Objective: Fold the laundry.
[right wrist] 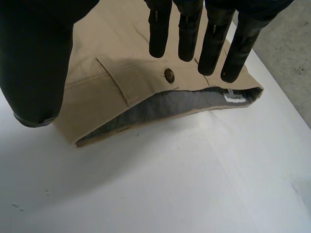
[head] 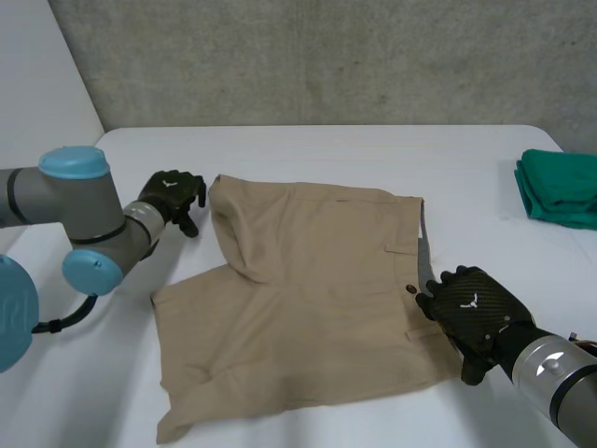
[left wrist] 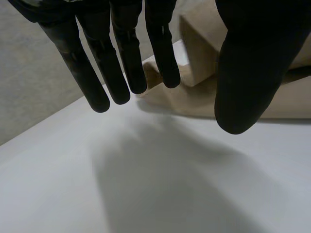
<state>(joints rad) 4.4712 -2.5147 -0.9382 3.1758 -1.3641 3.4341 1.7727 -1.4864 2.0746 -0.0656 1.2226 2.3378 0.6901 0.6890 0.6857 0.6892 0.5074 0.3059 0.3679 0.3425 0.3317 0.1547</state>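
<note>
Pair of tan cotton shorts point(head: 308, 280) lies spread flat in the middle of the white counter point(head: 373, 154), closer to its near edge. The waistband points toward the right edge and the legs toward the left edge. The far leg is folded back over itself, making a rounded hump at the shorts' far-left part.

Left hand point(head: 173, 196) – just beside that folded leg, on the side toward the counter's left edge. Fingers straight and spread off the thumb, nothing between them, bare counter under the palm. The tan cloth lies just past the fingertips.

Right hand point(head: 476, 308) – at the waistband, near the counter's near right corner. Fingers straight, thumb well apart, nothing held. Fingertips sit over the cloth beside a small dark button point(right wrist: 169, 74); whether they touch it cannot be told. The waistband gapes slightly, showing grey lining point(right wrist: 160, 111) and a small white label point(right wrist: 234, 98).

Folded green cloth stack point(head: 564, 187) rests at the right edge, well apart from the shorts.
</note>
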